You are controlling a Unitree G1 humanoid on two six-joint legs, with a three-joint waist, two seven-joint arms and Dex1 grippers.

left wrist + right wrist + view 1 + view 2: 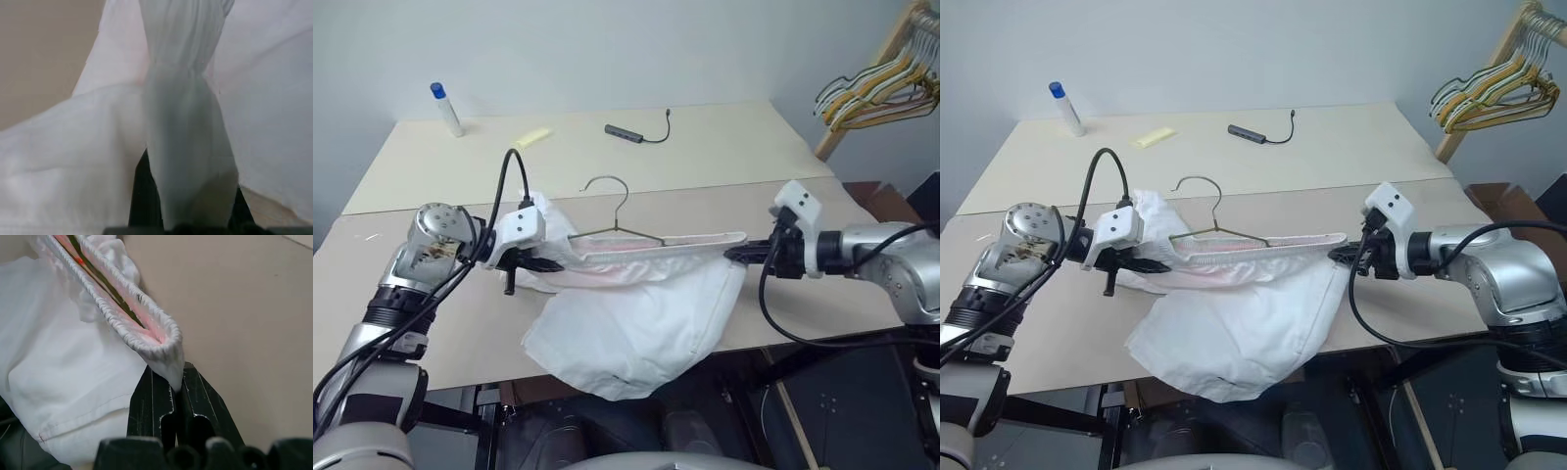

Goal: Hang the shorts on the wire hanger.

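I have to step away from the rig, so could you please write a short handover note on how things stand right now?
Left gripper: shut on the shorts' waistband at one end.
Right gripper: shut on the waistband's other end, stretching it taut above the table.
Wire hanger: its lower part sits inside the stretched waistband, hook sticking up.
Done: hanger threaded into the waist opening.
Left: settle the shorts on the hanger, then release both ends.

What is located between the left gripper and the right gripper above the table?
In the left eye view, the shorts stretch between the left gripper and the right gripper, waistband pulled taut, with the wire hanger inside it.
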